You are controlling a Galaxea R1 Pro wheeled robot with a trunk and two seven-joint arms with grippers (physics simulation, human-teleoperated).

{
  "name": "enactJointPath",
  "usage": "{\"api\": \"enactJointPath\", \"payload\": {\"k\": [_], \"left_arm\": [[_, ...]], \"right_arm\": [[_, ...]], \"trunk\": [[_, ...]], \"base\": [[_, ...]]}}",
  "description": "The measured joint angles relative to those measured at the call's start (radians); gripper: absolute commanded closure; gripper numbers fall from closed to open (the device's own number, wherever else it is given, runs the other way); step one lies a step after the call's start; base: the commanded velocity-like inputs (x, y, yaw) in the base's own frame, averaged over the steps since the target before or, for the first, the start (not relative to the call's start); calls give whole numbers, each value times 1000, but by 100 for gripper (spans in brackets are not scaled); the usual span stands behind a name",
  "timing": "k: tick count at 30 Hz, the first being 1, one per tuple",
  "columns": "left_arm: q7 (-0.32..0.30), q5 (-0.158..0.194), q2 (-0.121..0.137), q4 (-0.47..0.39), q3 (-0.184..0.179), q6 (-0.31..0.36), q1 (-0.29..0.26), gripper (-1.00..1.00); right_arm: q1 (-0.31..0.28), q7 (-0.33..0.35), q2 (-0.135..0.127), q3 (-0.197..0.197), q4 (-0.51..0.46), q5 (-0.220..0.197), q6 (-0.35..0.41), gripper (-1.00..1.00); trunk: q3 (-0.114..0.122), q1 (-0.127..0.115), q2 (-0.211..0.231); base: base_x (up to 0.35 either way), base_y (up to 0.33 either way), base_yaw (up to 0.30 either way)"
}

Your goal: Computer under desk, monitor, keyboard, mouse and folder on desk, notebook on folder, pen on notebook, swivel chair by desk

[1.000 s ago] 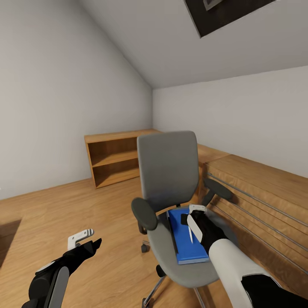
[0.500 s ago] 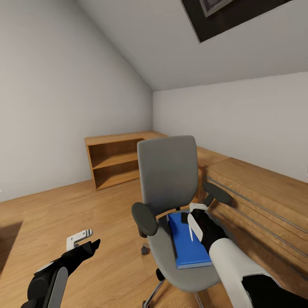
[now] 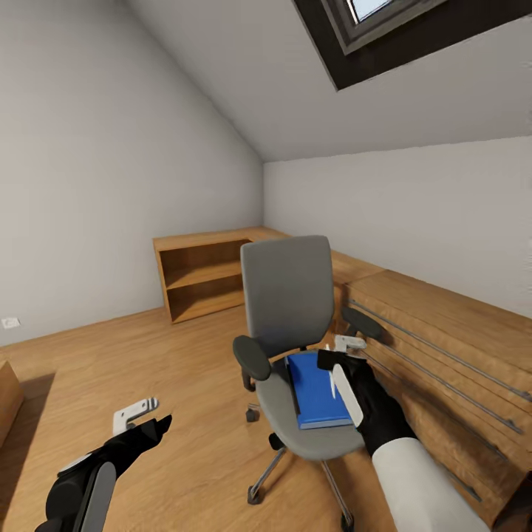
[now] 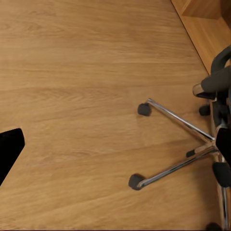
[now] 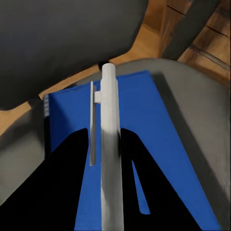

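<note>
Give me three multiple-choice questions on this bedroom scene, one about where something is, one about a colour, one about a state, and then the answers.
1. Where does the folder lie?
A. on the floor
B. on the swivel chair seat
C. on the wooden shelving

2. What colour is the folder?
A. bright blue
B. red
C. green

3. What is the right end effector doing?
A. hanging open and empty
B. gripping the chair's armrest
C. holding the pen

Answers: 1 B, the head view shows it flat on the grey seat. 2 A, it is blue in the head and right wrist views. 3 C, the right wrist view shows the pale pen between the fingers, above the folder.
</note>
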Motion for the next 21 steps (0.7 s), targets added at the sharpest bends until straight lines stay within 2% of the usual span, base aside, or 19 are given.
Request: {"api": "enactJointPath", "payload": {"k": [2,5,8,12,21], "left_arm": [[0,0,2,7,0,-1,0,-100],[2,0,10,24,-1,-1,0,-100],[3,0,13,29,-1,-1,0,-100],[4,1,14,31,-1,-1,0,-100],[5,0,14,31,-1,-2,0,-100]], "right_arm": [[31,0,-1,0,-62,0,11,100],[126,0,-2,-1,-270,-1,63,100],[175,0,-2,-5,-391,-1,97,100],[197,0,-2,-6,-448,-2,111,100],[205,0,1,-5,-493,-4,116,100]], "trunk": [[6,-8,14],[16,-19,35],[25,-31,56],[38,-47,84],[66,-81,147]], "base": [[-340,0,0],[-239,0,0],[-81,0,0],[-25,0,0],[-5,0,0]]}}
